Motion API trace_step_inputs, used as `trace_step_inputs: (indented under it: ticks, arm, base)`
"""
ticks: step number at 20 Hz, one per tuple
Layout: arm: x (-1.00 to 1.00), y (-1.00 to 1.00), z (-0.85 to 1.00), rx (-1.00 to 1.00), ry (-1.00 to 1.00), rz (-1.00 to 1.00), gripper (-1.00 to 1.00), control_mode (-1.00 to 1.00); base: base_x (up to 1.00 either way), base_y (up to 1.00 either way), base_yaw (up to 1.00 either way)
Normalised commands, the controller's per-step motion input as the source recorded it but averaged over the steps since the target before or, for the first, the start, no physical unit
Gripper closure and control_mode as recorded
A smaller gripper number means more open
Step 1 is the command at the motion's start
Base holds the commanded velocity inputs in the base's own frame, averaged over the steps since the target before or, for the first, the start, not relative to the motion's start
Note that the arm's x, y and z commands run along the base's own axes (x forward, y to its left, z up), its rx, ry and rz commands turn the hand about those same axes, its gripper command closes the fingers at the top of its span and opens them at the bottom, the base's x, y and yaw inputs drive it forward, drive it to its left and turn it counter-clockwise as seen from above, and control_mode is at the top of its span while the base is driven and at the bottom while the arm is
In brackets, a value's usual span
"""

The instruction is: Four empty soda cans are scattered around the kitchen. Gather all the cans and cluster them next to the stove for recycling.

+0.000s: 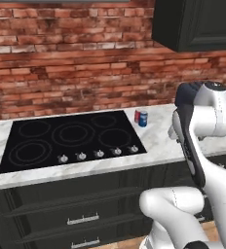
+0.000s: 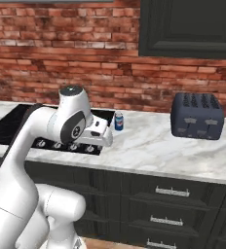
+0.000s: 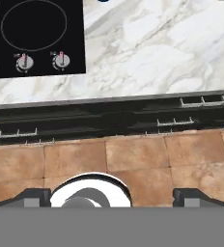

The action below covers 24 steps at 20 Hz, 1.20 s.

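Note:
A red soda can and a blue soda can stand upright, touching side by side, on the marble counter just right of the stove. From the right base view the blue can sits at the back right corner of the stove. My gripper is open and holds nothing, its dark fingertips far apart. It hangs in front of the counter edge, looking down at the stove's front right corner, the drawers and the floor. The hand is nearer me than the cans.
A dark toaster stands on the counter to the right. A black wall cabinet hangs above it. Black drawers run under the counter, over a terracotta tile floor. Brick wall lies behind.

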Motion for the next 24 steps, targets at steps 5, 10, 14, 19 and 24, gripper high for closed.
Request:
trace_step_inputs:
  ticks: [5,10,14,19,24]
  arm:
    - [0.0,0.0,0.0,0.0,0.0,0.0,-1.0,1.0]
    - [0.0,0.0,0.0,0.0,0.0,0.0,-1.0,1.0]
    - [0.0,0.0,0.0,0.0,0.0,0.0,-1.0,1.0]
    - [0.0,0.0,0.0,0.0,0.0,0.0,-1.0,1.0]
    - [0.0,0.0,0.0,0.0,0.0,0.0,-1.0,1.0]
  base:
    - [-0.58,-0.42,-0.33]
    - [-0.11,-0.15,-0.72]
    - [0.0,0.0,-0.88]
    - [0.0,0.0,-0.89]
    - [0.0,0.0,-0.88]
